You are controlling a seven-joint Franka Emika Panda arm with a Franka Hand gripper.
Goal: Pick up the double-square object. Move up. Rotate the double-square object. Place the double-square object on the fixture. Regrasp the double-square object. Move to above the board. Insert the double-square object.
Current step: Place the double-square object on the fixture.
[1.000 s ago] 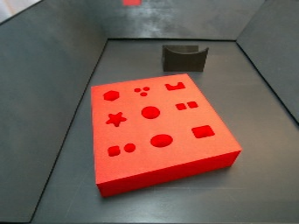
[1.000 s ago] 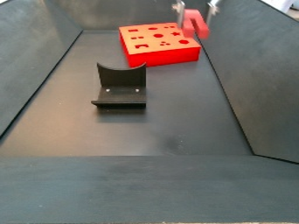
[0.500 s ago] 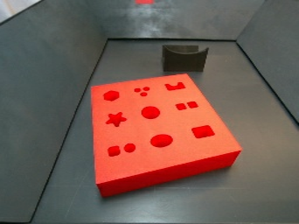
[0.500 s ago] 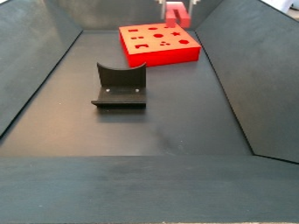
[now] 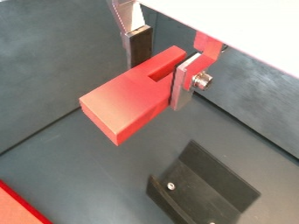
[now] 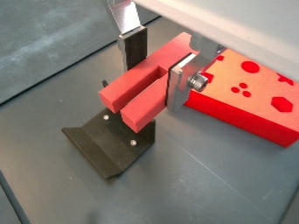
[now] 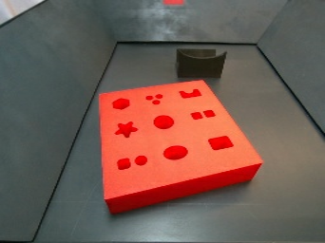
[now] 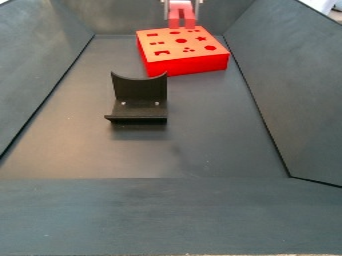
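The gripper [image 5: 158,74] is shut on the double-square object [image 5: 131,103], a red-pink elongated block with a slot in its upper face, and holds it in the air. Both wrist views show it clamped between a dark pad and a silver plate [image 6: 177,80]. Seen from a wrist view, the dark fixture [image 6: 111,149] lies on the floor below the block, with the red board [image 6: 251,96] beside it. In a side view the block [image 8: 178,14] hangs high above the board's [image 8: 181,50] far end. It is only a red blur [image 7: 174,3] at the upper edge of a side view.
Grey sloping walls [image 8: 40,80] enclose the dark floor on both sides. The fixture [image 8: 136,97] stands mid-floor, apart from the board. In a side view the fixture [image 7: 200,63] sits behind the board [image 7: 172,133], near the back wall.
The gripper with the block has moved sideways high above the floor: leftward in one side view, rightward in the other. Board and fixture have not moved.
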